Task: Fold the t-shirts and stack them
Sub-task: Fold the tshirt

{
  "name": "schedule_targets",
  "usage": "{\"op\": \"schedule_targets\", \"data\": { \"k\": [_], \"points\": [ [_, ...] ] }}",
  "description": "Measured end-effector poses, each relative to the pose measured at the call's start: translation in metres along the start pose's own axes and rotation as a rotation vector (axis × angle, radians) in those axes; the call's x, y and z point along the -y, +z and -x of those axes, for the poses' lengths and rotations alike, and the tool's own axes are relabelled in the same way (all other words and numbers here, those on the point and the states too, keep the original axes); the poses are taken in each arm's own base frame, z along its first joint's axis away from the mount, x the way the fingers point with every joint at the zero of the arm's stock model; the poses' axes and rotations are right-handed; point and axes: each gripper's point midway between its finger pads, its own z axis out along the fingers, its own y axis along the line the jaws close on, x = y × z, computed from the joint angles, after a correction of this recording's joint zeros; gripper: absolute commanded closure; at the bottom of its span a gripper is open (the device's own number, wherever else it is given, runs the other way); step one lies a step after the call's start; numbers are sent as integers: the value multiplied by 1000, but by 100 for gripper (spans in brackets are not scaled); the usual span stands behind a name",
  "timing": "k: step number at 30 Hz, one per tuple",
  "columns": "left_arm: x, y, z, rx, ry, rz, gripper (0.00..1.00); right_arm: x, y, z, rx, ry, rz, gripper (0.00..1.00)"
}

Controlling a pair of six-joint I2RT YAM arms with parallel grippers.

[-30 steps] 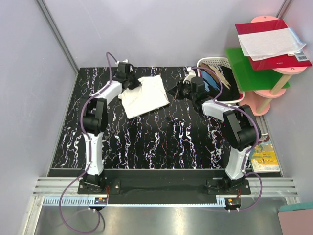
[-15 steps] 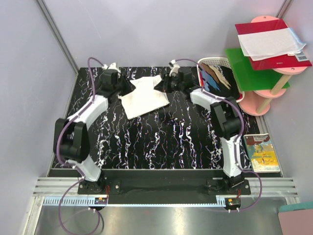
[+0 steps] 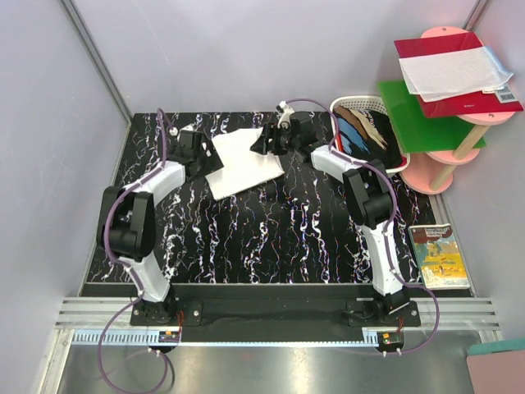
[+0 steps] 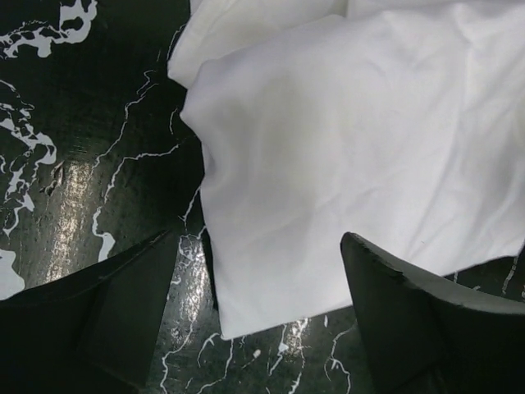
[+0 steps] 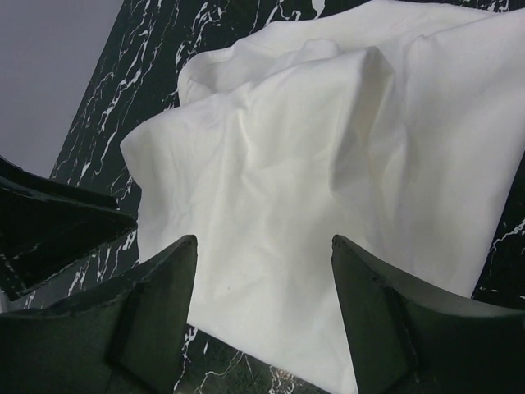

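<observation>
White t-shirt (image 3: 244, 162) lies part-folded, far centre of tabletop (image 3: 271, 238). Likely soft, light, limp, prone to bunching. Left claw (image 4: 258, 246), right claw (image 5: 264, 246) both apart above cloth, holding nothing. Best pinch at corners or folded edge.

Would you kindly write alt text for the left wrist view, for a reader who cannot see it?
A white t-shirt lies in rumpled layers on a black, white-veined table, filling the upper right. The left gripper hangs open above its near corner, dark jaws wide apart and holding nothing.
</observation>
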Motion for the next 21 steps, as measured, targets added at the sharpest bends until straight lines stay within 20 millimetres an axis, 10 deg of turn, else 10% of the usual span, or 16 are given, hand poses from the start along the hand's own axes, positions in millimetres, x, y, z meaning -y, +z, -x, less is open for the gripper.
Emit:
{"op": "schedule_targets", "data": {
  "k": [4,10,13,21],
  "points": [
    [-7,20,-5,-23,-2,48,23,6,9,2,10,-4,-6,25],
    [-1,44,4,-25,-20,61,100,16,26,7,33,-14,-12,43],
    [3,51,9,-24,-20,59,100,22,35,9,43,-21,-16,98],
    [6,55,18,-9,-21,61,100,32,45,9,59,-22,-32,100]
  ]
}}
